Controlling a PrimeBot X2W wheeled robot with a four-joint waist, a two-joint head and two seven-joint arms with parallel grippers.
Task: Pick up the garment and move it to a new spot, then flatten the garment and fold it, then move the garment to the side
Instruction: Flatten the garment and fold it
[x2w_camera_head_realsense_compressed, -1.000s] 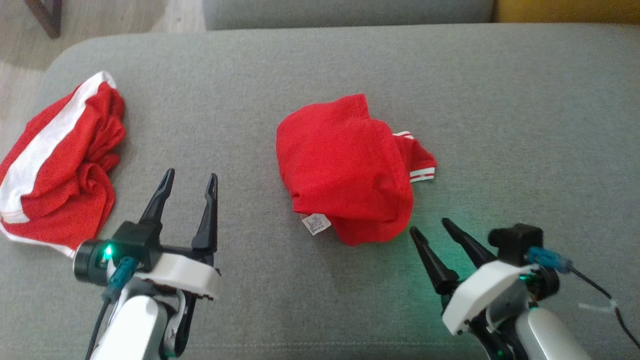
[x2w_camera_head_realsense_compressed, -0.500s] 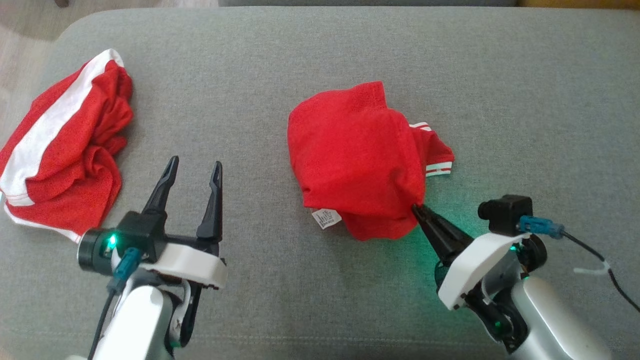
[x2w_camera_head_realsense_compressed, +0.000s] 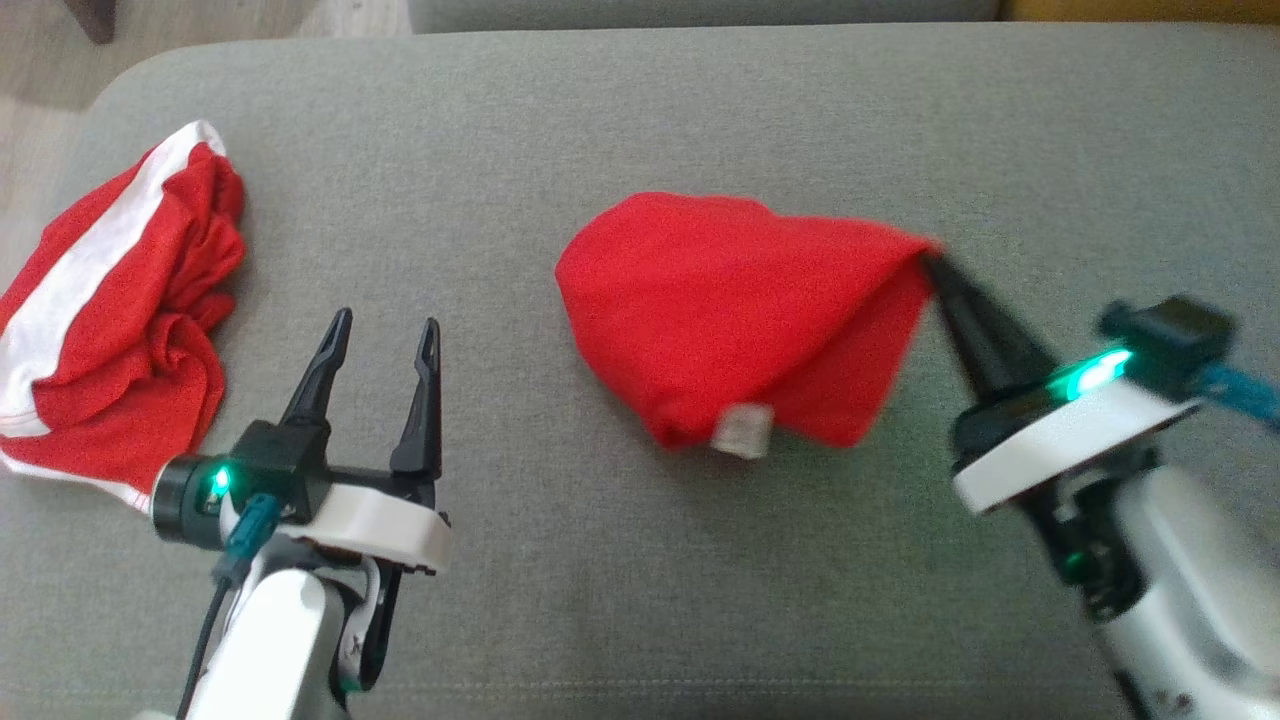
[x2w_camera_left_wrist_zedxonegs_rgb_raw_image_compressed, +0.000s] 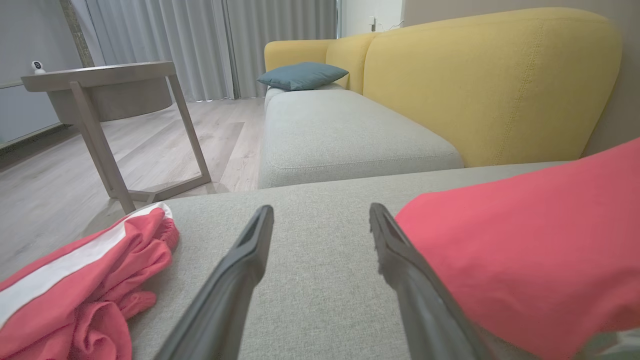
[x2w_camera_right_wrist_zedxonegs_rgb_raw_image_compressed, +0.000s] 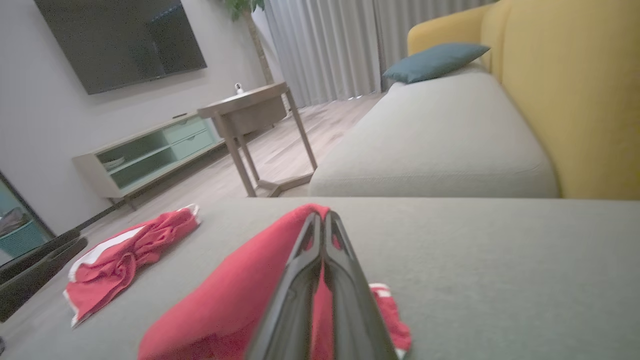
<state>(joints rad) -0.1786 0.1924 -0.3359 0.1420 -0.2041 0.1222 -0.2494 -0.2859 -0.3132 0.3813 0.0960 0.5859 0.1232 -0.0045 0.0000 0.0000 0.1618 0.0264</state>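
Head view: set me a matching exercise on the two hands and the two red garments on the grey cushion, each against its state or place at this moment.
Column one:
1. left hand
2. right hand
3. plain red garment
4. red garment with a white stripe

Column two:
A. crumpled near the left edge of the cushion
B. shut on cloth
C. open, holding nothing
D. one corner raised off the cushion

Pairs: 1-C; 2-B; 3-D; 4-A
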